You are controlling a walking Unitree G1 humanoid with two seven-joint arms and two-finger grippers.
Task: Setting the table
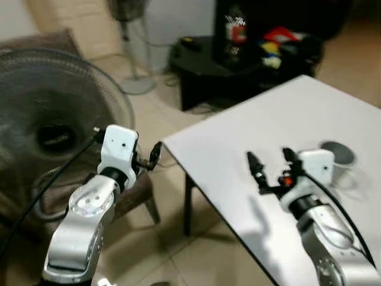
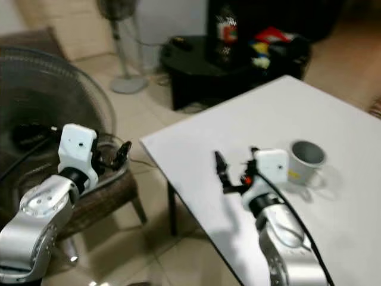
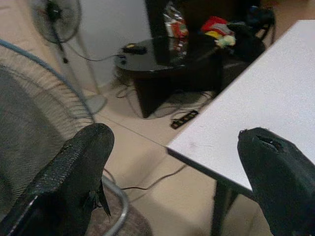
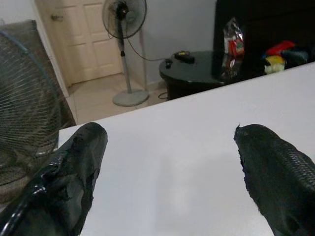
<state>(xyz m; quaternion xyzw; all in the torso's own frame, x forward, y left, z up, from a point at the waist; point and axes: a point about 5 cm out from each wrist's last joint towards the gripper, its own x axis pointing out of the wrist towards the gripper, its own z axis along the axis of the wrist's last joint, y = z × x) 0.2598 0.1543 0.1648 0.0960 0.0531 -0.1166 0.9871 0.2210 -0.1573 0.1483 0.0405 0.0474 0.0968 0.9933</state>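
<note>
The right hand [image 2: 235,168] hovers over the white rectangular bench [image 2: 333,113], its black fingers spread wide and empty. A grey ceramic mug [image 2: 305,159] stands just beside its wrist. The left hand [image 3: 177,172] hangs wide open off the bench corner, beside a large floor fan [image 1: 53,125].

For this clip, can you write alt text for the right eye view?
The right tool hangs open over a white table, just beside a grey mug. The left tool is off the table's edge, in front of a large fan.
</note>
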